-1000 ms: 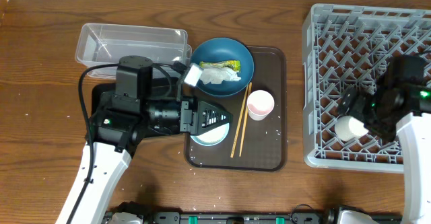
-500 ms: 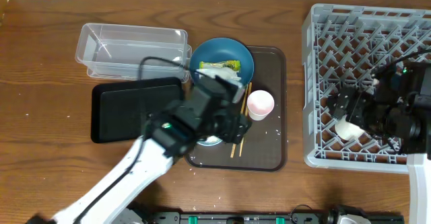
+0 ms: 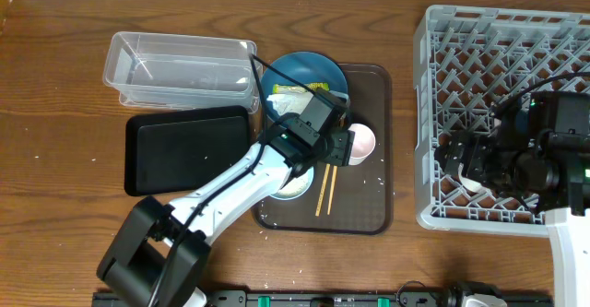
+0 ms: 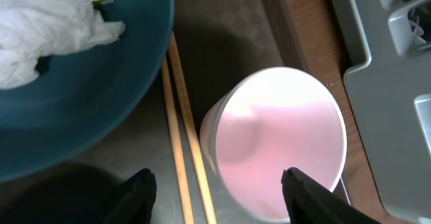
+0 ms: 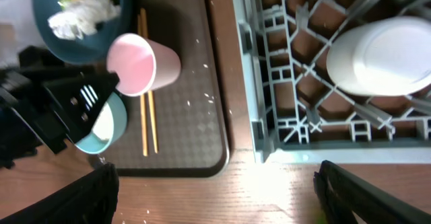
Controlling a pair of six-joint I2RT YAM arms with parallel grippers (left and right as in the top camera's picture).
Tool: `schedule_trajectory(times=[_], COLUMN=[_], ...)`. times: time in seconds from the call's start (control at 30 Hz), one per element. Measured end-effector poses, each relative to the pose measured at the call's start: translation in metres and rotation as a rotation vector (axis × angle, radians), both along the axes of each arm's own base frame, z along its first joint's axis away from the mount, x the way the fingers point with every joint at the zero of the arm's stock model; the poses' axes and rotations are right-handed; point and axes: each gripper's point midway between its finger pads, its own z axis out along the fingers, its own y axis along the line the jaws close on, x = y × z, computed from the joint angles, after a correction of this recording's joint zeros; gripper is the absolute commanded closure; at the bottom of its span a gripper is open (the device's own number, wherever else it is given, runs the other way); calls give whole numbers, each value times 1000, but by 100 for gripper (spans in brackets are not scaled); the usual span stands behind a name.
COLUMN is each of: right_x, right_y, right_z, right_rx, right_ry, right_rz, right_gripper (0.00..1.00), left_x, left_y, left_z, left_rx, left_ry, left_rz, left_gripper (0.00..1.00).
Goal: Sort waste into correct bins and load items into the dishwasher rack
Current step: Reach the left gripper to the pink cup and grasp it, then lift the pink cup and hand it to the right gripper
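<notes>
The pinkish-inside white cup (image 4: 283, 136) stands on the brown tray beside the wooden chopsticks (image 4: 178, 116). My left gripper (image 4: 219, 197) is open. One finger is left of the chopsticks and the other is over the cup's mouth, so the cup's near wall lies between them. The dark-blue dish (image 3: 309, 69) holds the white tissue (image 4: 47, 29) and the green-and-yellow wrapper (image 3: 312, 88). The light-blue bowl (image 5: 104, 126) sits partly under my left arm. My right gripper (image 5: 215, 197) is open and empty at the grey rack's (image 3: 498, 30) left wall. A white cup (image 5: 384, 56) rests upside down in the rack.
The clear tub (image 3: 180, 63) and the black tray (image 3: 184, 146) lie left of the brown serving tray (image 3: 364, 206). White rice grains (image 5: 195, 96) are scattered on that tray. My left arm crosses the tray's left half.
My left arm has swung from the bowl and black tray over to the pinkish cup, and its jaws have narrowed. The right gripper has shifted slightly left over the rack.
</notes>
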Motion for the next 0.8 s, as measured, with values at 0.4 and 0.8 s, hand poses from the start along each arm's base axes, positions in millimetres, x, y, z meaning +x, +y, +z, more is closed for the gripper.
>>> schedule_trajectory(times=[0.4,0.8], right_x=[-4,-10], right_y=[0,1], right_z=[-15,-6], right_rx=[2,-12], right_ry=[34,-15], right_rz=[0,28], right_gripper=[14,11], left_x=[-3,-5], left_y=[3,26], left_z=[-20,61], left_rx=[32,-129], left_ry=[50,0], left_rz=[16,31], left_gripper=[91,94])
